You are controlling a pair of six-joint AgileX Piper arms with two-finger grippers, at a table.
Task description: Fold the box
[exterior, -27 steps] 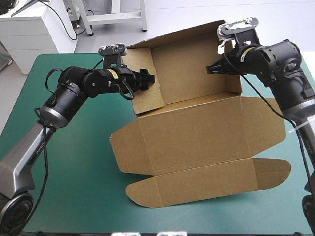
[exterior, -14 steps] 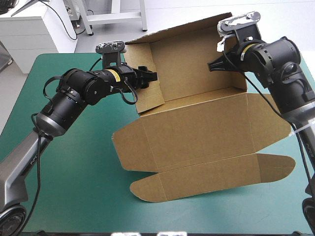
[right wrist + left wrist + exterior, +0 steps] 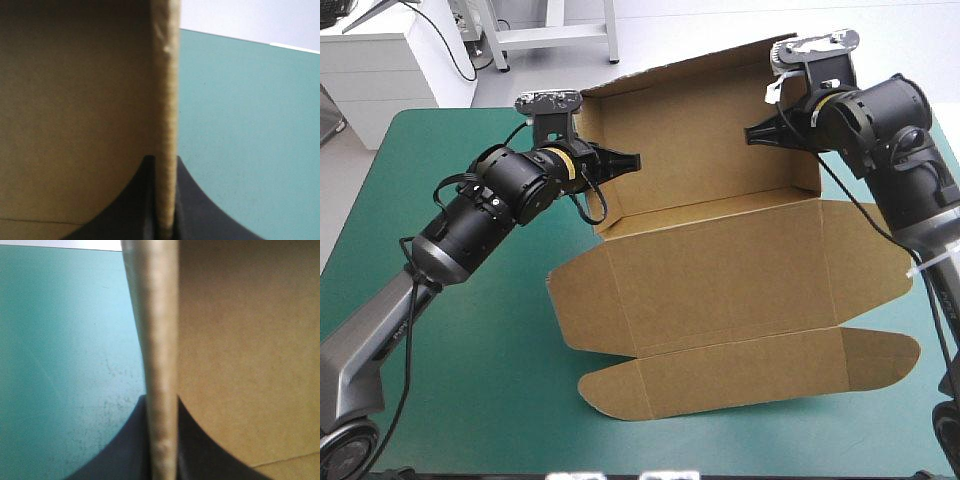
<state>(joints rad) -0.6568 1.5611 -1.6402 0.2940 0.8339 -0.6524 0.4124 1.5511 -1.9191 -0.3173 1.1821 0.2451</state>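
- Since the earlier picture, the back wall of the box (image 3: 720,280) had tipped more upright. Its left end flap, earlier angled inward, had swung nearly edge-on.
- High view: the box was held up in the air above the teal-green cover (image 3: 470,330), with its front panels flat toward the near edge. The left gripper (image 3: 625,160) held one end of the raised part and the right gripper (image 3: 755,133) the other.
- Left wrist view: the left gripper (image 3: 161,405) pinched the board edge, its jaws all but together. The box (image 3: 240,340) lay to one side and the cover (image 3: 60,340) to the other.
- Right wrist view: the right gripper (image 3: 162,162) pinched the box (image 3: 75,100) edge likewise, beside the cover (image 3: 250,125).
- Handling: the board looked light, stiff across its panels and hinging only at the creases. Smooth faces could slip, so edge grips near the creases seemed soundest.
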